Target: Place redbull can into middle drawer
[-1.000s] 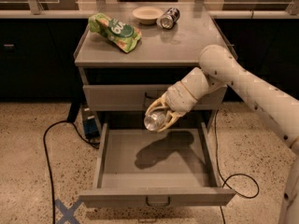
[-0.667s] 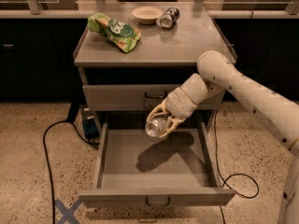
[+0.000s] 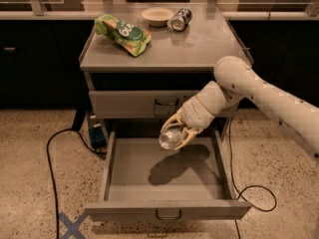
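Above open middle drawer [image 3: 167, 210] we see gripper [image 3: 175, 133] hanging over its left-centre; fingers clamped round redbull can [image 3: 170, 137], held off drawer floor; shadow below on floor.

You see a shiny metal can [image 3: 168, 138] clasped in the matt cream plastic gripper [image 3: 177, 133] above the drawer [image 3: 129, 176], which is matt grey metal like the cabinet top [image 3: 199, 49]. The bag [image 3: 123, 34] looks glossy; the floor [image 3: 30, 183] is speckled stone.
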Controlling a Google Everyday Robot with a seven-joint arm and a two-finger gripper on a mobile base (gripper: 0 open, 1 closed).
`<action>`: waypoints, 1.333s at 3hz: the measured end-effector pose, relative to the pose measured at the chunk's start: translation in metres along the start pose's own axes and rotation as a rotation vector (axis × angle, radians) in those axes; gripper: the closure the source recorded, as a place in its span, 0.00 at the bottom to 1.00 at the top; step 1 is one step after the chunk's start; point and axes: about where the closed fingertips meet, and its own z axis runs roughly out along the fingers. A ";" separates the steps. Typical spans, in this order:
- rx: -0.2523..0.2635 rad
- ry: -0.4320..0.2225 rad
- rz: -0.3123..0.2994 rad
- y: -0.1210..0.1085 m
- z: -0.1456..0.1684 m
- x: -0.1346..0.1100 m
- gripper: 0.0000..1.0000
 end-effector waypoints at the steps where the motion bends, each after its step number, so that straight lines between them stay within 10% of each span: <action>1: -0.003 0.046 0.097 0.029 0.029 0.013 1.00; 3: -0.157 -0.036 0.133 0.068 0.140 0.002 1.00; 4: -0.157 -0.036 0.133 0.068 0.140 0.002 1.00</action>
